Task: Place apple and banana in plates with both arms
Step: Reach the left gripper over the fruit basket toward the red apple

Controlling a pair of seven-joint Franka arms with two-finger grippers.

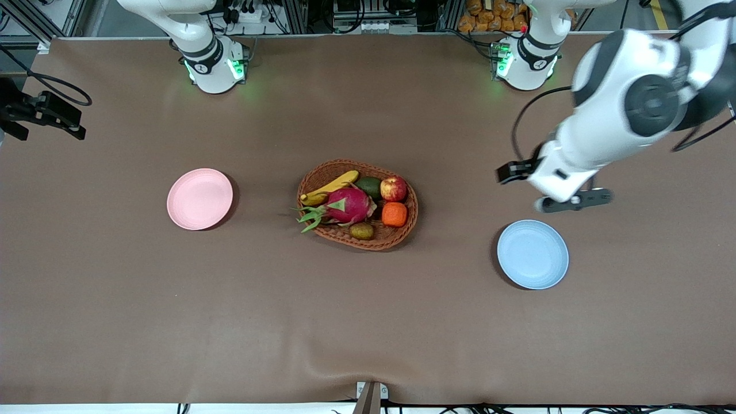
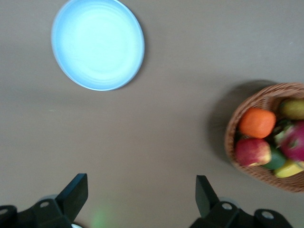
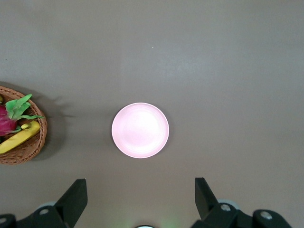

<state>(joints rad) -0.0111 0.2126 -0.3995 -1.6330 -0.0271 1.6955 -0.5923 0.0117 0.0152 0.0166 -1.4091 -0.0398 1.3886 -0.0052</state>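
at the middle of the brown table (image 1: pixel 115 322) an oval wicker basket (image 1: pixel 402 229) is set, and the fruit is held in it. the banana (image 1: pixel 330 187) is laid along the rim nearer the robots' bases, toward the right arm's end, touching the pink dragon fruit (image 1: pixel 347 206). the apple (image 1: pixel 393 188) is seated at the basket's other end, toward the left arm, with the orange squarish fruit (image 1: pixel 394 214) just beside it on the camera's side and a dark green fruit (image 1: pixel 369 186) between apple and banana. a small brownish fruit (image 1: pixel 361 231) is tucked at the rim nearest the camera.

the pale pink plate (image 1: pixel 199 199) is placed toward the right arm's end, well apart from the basket; the light blue plate (image 1: pixel 533 253) is placed toward the left arm's end, somewhat nearer the camera.

the left gripper (image 2: pixel 141 195) is held up over bare table between the basket and the blue plate, its fingers (image 2: pixel 75 194) spread wide with nothing between them. the right gripper (image 3: pixel 140 195) is seen at the far left edge of the front view, raised high above the table near the pink plate, fingers (image 3: pixel 74 197) likewise parted and unloaded.
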